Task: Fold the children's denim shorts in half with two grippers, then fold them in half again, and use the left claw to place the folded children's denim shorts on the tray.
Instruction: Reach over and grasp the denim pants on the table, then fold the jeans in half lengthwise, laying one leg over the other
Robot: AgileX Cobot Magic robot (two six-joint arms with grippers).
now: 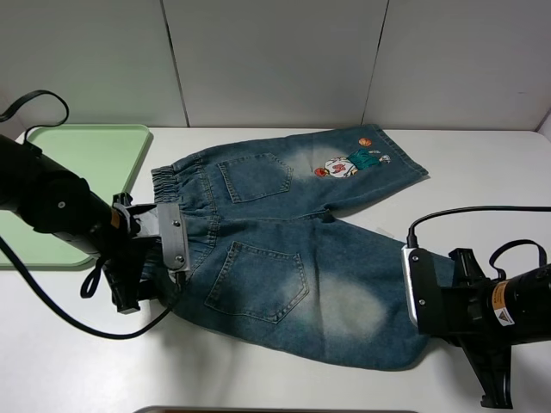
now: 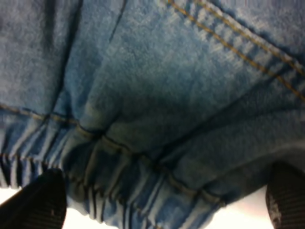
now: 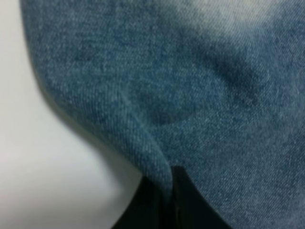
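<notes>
left claw (image 2: 162, 198) spread wide, fingertips (image 2: 35, 202) either side of the elastic waistband (not clamped) | right claw (image 3: 167, 195) seemingly pinched shut on a leg hem, view blurred | shorts (image 1: 284, 249) flat, pockets up, mid-table (image 1: 482, 163), waistband toward left edge, printed leg toward far edge | tray (image 1: 77, 142) at far left corner, near the waistband

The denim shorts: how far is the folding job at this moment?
No fold is done: the shorts lie spread flat. In hand: the right gripper pinches a leg hem; the left gripper stands open around the waistband. Left: both folds, then the move to the tray.
</notes>
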